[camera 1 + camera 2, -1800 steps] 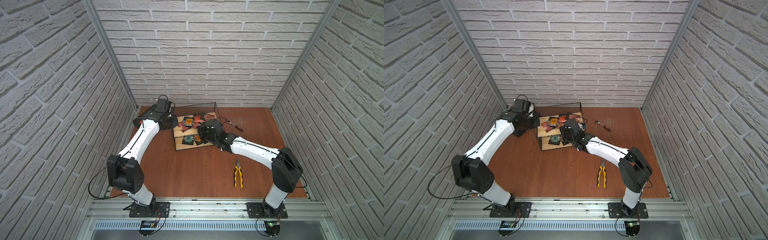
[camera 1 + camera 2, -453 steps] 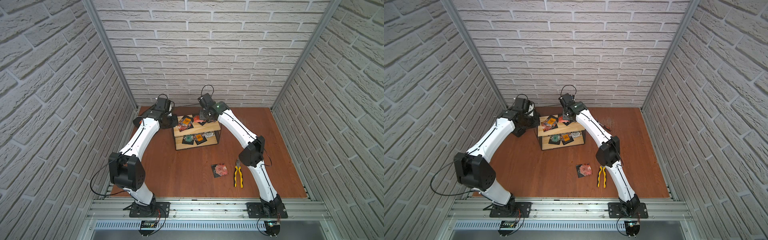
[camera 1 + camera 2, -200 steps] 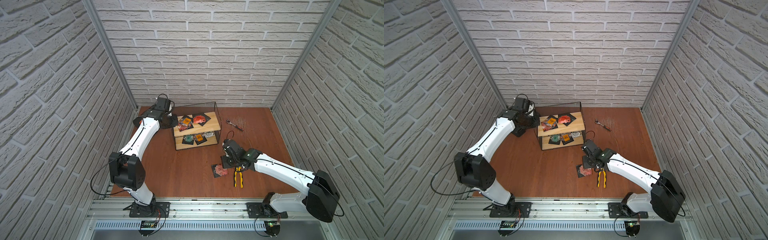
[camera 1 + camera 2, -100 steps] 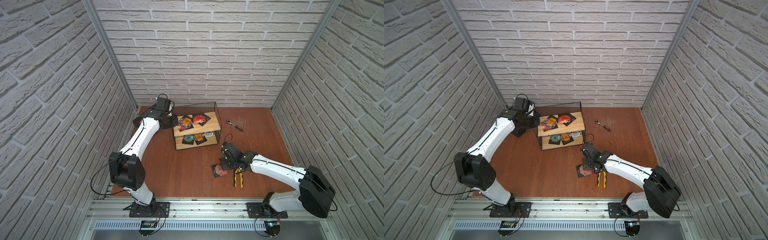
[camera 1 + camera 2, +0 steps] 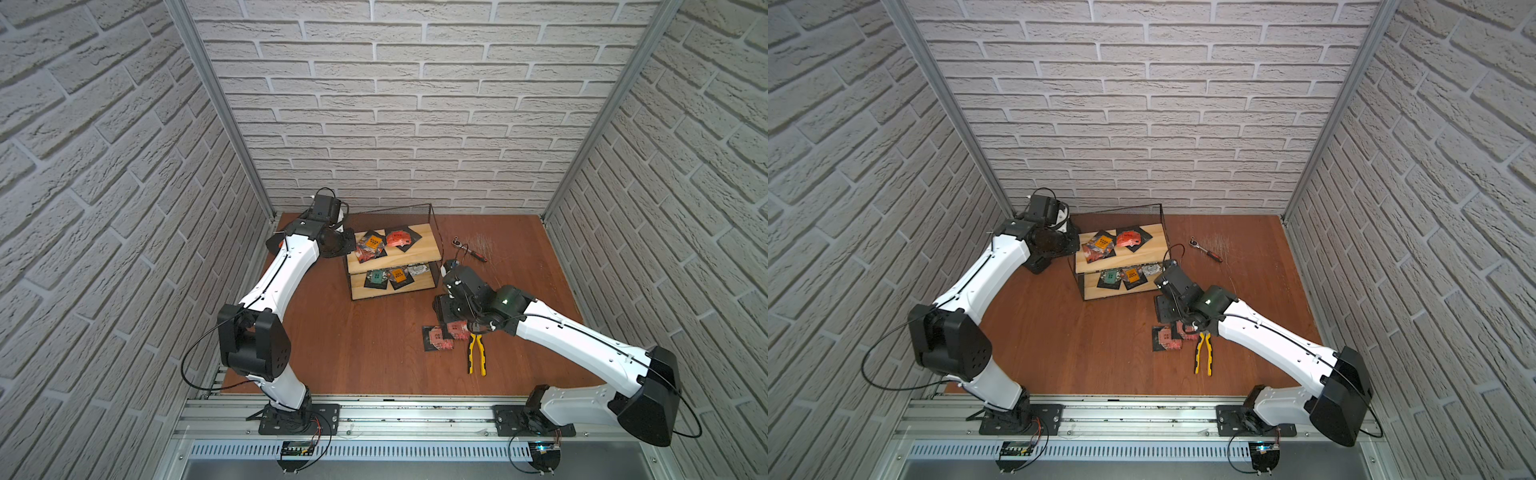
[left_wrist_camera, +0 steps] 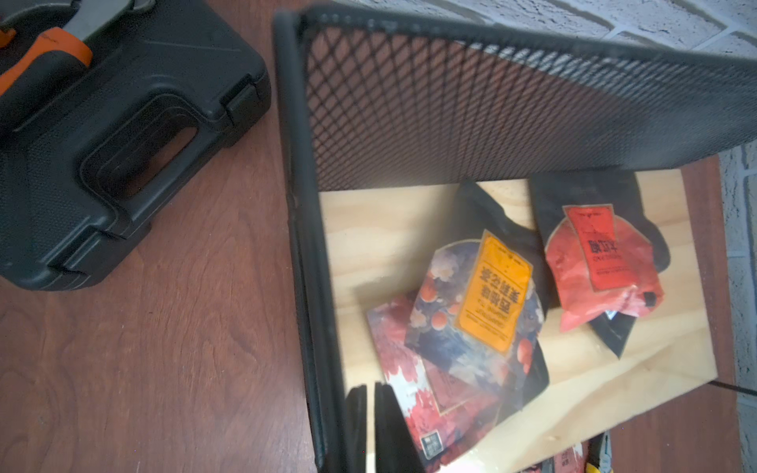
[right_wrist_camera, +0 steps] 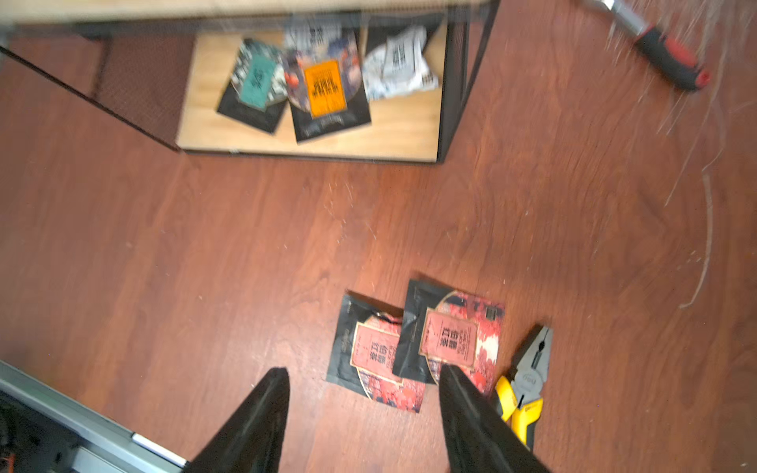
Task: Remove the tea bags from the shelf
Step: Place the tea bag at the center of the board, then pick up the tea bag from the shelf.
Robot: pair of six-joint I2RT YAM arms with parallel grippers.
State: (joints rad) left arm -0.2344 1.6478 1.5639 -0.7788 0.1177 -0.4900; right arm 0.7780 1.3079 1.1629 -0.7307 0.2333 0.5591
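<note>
The shelf [image 5: 428, 249] stands at the back of the table. Its top board carries three tea bags, among them an orange-labelled one [image 6: 491, 290] and a red one [image 6: 602, 262]. The lower board [image 7: 401, 127] holds a green [image 7: 256, 80], an orange [image 7: 325, 88] and a white tea bag [image 7: 399, 65]. Two red tea bags [image 5: 436, 338] [image 7: 448, 338] lie overlapping on the table. My right gripper [image 7: 362, 372] hangs open just above them, holding nothing. My left gripper [image 6: 372, 387] is shut and empty at the shelf's left frame, beside a red tea bag [image 6: 413, 381].
Yellow pliers [image 5: 477, 353] lie right beside the two table tea bags. A ratchet wrench [image 5: 469, 249] lies to the right of the shelf. A black tool case [image 6: 102, 143] sits left of the shelf under my left arm.
My right gripper has opened over the table and let go of a red tea bag, which now lies overlapping the first one. The left arm has not moved.
</note>
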